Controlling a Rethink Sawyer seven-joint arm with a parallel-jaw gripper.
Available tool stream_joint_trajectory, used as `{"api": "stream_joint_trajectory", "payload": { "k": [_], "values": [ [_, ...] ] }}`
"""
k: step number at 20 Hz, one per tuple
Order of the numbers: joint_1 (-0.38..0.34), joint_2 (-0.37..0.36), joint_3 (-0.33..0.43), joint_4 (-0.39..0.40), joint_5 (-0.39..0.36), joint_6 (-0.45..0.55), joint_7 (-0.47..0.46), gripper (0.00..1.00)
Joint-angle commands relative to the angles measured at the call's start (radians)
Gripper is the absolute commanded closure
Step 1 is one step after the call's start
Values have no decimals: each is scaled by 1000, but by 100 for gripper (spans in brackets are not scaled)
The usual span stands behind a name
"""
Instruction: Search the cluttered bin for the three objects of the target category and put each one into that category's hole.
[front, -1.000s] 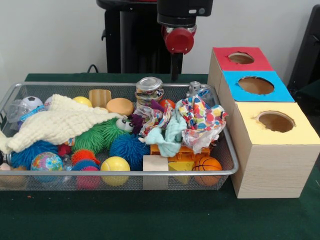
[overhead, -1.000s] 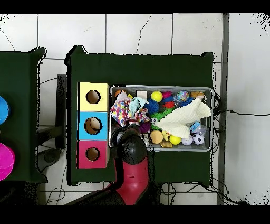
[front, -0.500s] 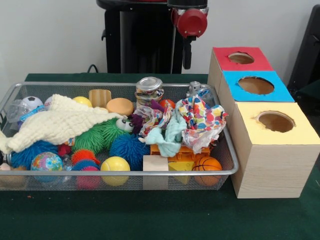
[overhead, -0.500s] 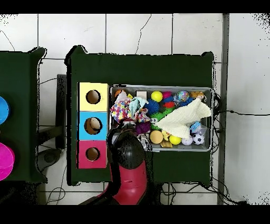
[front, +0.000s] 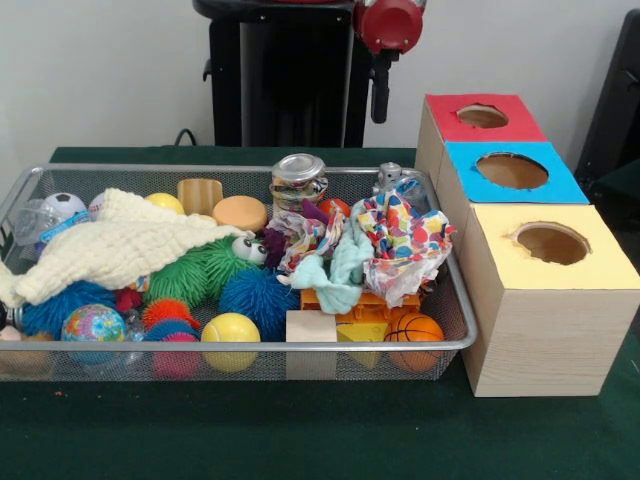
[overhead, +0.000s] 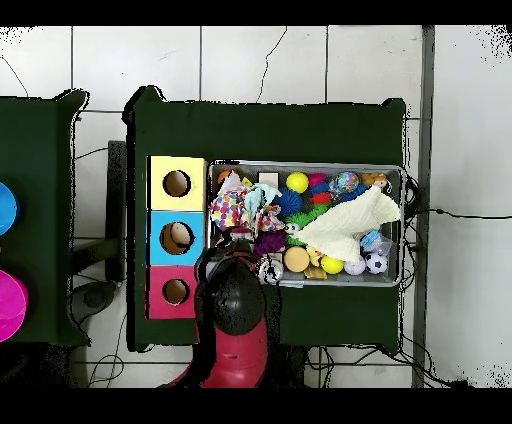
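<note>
The wire mesh bin (front: 250, 346) is full of toys and cloths; it also shows in the overhead view (overhead: 401, 215). A see-through bottle with a blue label (front: 38, 218) lies at its far left end, by a small football, and shows in the overhead view (overhead: 372, 240). A second crumpled clear bottle (front: 396, 181) stands at the far right corner. A third bottle is hidden. My gripper (front: 380, 112) hangs high behind the bin's far rim, left of the red-faced hole (front: 482, 116), with nothing seen in it. In the overhead view the arm's head (overhead: 232, 300) covers it, beside the red-faced hole (overhead: 176, 291).
A shiny metal can (front: 298, 178) stands at the bin's far rim. A cream cloth (front: 115, 250), a patterned cloth (front: 405, 240), spiky balls and wooden blocks fill the bin. The blue-faced hole (front: 512, 170) and the yellow-faced hole (front: 552, 243) follow the red one on the wooden box.
My gripper has risen and moved right in the front view, from behind the bin's far rim towards the red-faced box. In the overhead view the arm has moved slightly left.
</note>
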Motion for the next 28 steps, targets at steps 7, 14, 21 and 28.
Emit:
{"api": "stream_joint_trajectory", "payload": {
  "k": [7, 14, 21, 28],
  "values": [
    [99, 101, 171, 17, 256, -53, -279, 100],
    [135, 164, 154, 12, 322, -26, -279, 100],
    [169, 235, 132, -1, 415, 17, -326, 100],
    [183, 261, 117, -4, 426, 47, -313, 0]
  ]
}}
